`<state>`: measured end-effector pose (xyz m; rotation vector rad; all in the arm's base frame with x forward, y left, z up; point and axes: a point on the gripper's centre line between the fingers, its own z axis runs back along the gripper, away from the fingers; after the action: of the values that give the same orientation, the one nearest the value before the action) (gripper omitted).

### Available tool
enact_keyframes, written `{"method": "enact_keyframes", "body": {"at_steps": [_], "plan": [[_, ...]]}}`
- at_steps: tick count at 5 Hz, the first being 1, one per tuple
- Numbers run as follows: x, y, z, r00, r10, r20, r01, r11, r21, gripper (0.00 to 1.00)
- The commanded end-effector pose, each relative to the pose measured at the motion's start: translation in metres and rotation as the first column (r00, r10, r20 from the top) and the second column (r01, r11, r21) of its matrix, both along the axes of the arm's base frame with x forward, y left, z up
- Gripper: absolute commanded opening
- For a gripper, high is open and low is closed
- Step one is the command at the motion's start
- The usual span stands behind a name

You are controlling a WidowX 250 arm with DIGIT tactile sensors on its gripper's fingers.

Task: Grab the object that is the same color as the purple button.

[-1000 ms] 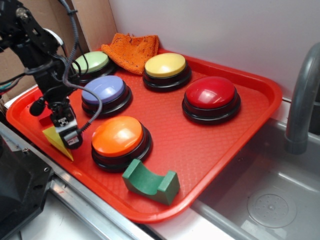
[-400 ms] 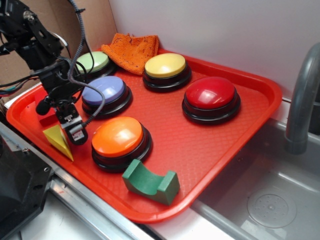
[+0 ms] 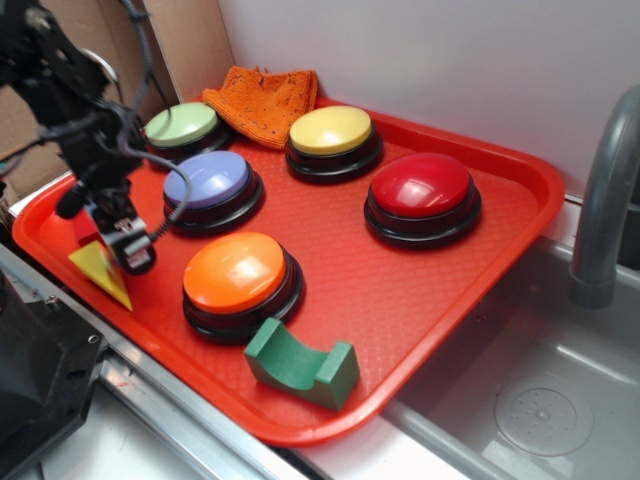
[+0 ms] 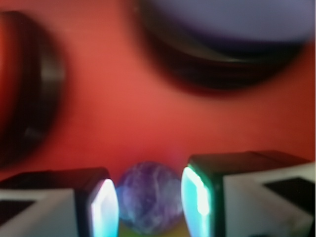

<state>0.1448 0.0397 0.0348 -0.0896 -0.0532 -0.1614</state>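
The small purple marbled ball (image 4: pixel 150 197) sits between my two fingers in the wrist view, with both pads touching its sides. My gripper (image 4: pixel 150 205) is shut on it. In the exterior view my gripper (image 3: pixel 133 258) hangs over the front left of the red tray (image 3: pixel 420 330), just right of the yellow wedge (image 3: pixel 98 270); the ball itself is hidden there. The lavender-purple button (image 3: pixel 207 180) stands just behind the gripper and shows blurred at the top of the wrist view (image 4: pixel 232 19).
The orange button (image 3: pixel 235 272) is close on the right of my gripper. Green (image 3: pixel 182 124), yellow (image 3: pixel 330 130) and red (image 3: pixel 420 186) buttons stand further back. A red block (image 3: pixel 84 230), a green arch block (image 3: pixel 300 362), an orange cloth (image 3: pixel 262 98) and a sink (image 3: pixel 540 400) are also in view.
My gripper has moved left and slightly back, away from the orange button. The yellow wedge has shifted a little to the left.
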Motion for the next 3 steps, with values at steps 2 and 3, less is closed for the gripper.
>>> {"method": "enact_keyframes", "body": {"at_steps": [2,3], "plan": [[0.019,0.010,0.090,0.990,0.131,0.049,-0.138,0.970,0.200,0.00],[0.022,0.010,0.120,0.983,0.166,0.084,-0.180,0.960,0.215,0.00]]}}
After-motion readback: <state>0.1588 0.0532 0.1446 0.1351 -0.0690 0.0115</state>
